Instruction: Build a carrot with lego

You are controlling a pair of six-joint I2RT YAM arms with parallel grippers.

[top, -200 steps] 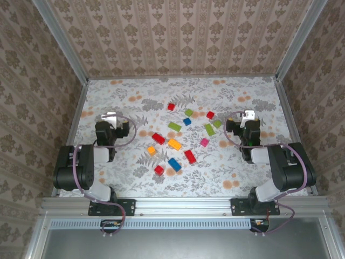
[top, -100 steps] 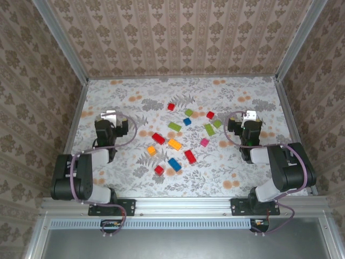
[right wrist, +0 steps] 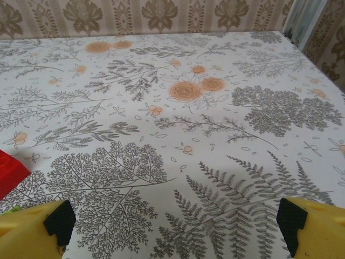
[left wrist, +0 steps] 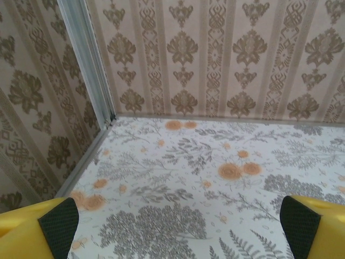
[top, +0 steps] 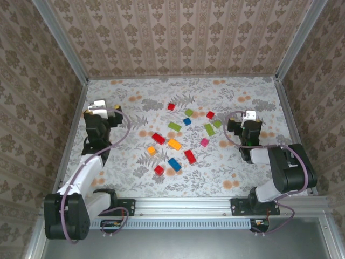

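Observation:
The lego lies scattered mid-table: red bricks [top: 158, 138] [top: 190, 156], orange bricks [top: 174, 144] [top: 151, 151], green bricks [top: 174, 127] [top: 209, 129], two blue bricks [top: 174, 164] and a magenta one [top: 205, 142]. My left gripper [top: 98, 109] hovers at the far left, well away from the bricks. In its wrist view the left gripper [left wrist: 178, 226] stands open over bare floral cloth. My right gripper [top: 248, 115] is to the right of the bricks. It [right wrist: 175, 224] is open with nothing between its fingers, and a red brick [right wrist: 8, 170] shows at the left edge.
Patterned walls enclose the table on three sides, with aluminium posts [left wrist: 89, 65] at the corners. The left side rail [top: 73, 129] runs close beside the left gripper. A metal rail [top: 183, 204] carries both arm bases at the near edge.
The left arm has lifted its gripper almost straight up. The right arm and the bricks have stayed put.

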